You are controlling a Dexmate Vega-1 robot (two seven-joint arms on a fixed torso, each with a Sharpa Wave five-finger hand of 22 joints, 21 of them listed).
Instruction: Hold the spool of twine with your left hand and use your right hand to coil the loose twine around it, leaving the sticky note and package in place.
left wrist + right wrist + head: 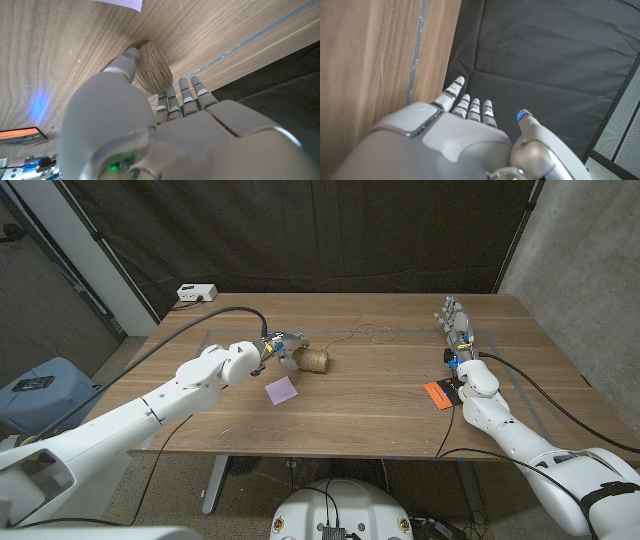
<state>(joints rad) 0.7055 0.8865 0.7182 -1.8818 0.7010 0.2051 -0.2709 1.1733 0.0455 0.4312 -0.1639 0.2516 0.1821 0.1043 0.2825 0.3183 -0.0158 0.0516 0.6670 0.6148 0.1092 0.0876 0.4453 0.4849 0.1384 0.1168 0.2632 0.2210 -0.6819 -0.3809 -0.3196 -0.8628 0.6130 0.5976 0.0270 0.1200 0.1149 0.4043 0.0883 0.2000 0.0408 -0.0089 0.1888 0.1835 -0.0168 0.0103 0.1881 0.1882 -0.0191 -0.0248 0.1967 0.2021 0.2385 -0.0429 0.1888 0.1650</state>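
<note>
a: where was the brown spool of twine [314,361]?

b: left of the wooden table's [380,415] middle, the left hand [272,350] cupping it, thumb and fingers on either side. loose twine [372,332] trailed toward the far edge.

a: and the right hand [459,334]?

b: near the right edge, fingers straight, holding nothing. holding step looked underway; next, it likely needed to reach the loose strand, avoiding the purple sticky note [282,389] and orange package [441,393].

Matt brown wooden table [380,395] with visible grain. A rough, fibrous tan spool of twine [315,361]. A smooth lilac paper sticky note [282,390]. Glossy white plastic left hand [150,125]. Creased black cloth backdrop [330,230].
</note>
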